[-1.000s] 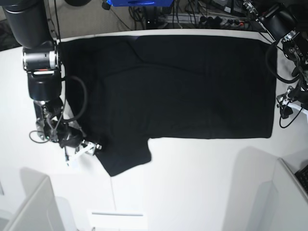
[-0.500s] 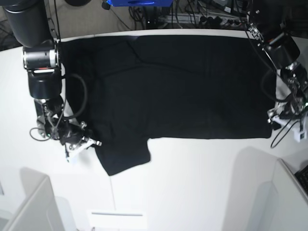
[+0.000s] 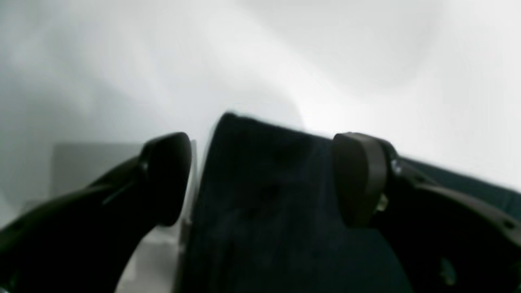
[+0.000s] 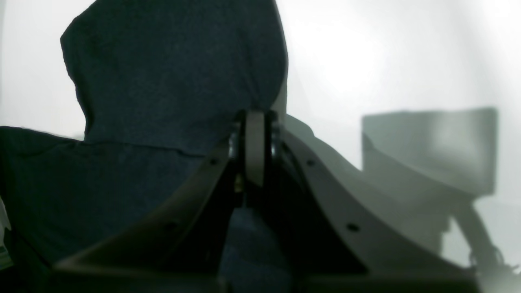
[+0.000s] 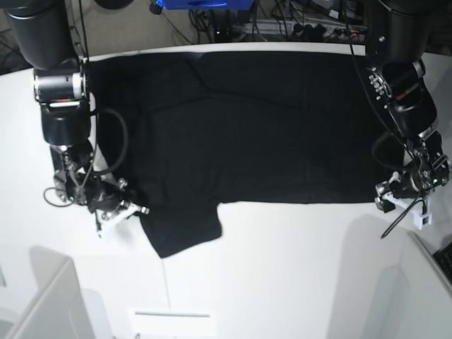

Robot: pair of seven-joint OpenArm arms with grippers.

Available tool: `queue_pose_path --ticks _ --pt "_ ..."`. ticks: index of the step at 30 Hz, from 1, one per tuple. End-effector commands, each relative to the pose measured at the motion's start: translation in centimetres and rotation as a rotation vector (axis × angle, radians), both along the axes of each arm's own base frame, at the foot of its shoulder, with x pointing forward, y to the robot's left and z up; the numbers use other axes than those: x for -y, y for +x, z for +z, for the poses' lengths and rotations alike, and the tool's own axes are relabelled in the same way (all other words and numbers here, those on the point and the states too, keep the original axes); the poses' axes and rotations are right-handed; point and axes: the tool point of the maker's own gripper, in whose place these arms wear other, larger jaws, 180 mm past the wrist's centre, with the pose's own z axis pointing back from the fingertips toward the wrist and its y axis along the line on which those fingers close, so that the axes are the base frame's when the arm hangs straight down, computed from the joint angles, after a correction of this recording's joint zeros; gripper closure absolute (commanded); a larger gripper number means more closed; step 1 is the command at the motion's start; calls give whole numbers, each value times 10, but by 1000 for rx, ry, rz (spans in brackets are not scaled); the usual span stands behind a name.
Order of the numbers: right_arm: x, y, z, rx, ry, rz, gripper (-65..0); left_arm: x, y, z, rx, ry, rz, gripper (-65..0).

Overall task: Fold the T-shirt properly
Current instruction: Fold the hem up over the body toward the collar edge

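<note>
T-shirt [image 5: 261,127] sleeve edge pinched in right pincer [image 4: 254,134], pads pressed together on cloth at near-left. Left pincer [image 3: 260,179] spread, straddling the near-right hem corner, not yet closed. Shirt lies flat, spread across far half of bench [image 5: 296,268], sleeve [image 5: 183,229] sticking out near. Judgement: close the left pincer fully on the corner before any lift, then raise both sides level and together so the fold edge stays straight, no bunching.
</note>
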Motion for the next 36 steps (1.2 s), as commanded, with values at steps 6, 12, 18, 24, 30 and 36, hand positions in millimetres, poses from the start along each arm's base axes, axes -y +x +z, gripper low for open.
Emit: queue_pose_path --ticks 6,12,18,24,30,36 --pt "6 13 15 44 -7 -7 0 -11 14 9 26 -23 33 -512" --pt "6 13 14 45 -7 -9 0 -8 13 1 42 -25 36 -504" --pt "9 13 15 47 -11 -13 0 -6 6 -7 23 -28 35 -250" --pt "15 15 13 82 -13 -47 0 -6 4 -9 18 -28 35 0" --pt "16 18 16 113 -13 -60 0 -7 6 -6 25 -23 33 0" --pt "13 22 42 221 -31 -21 0 -14 3 6 51 25 23 0"
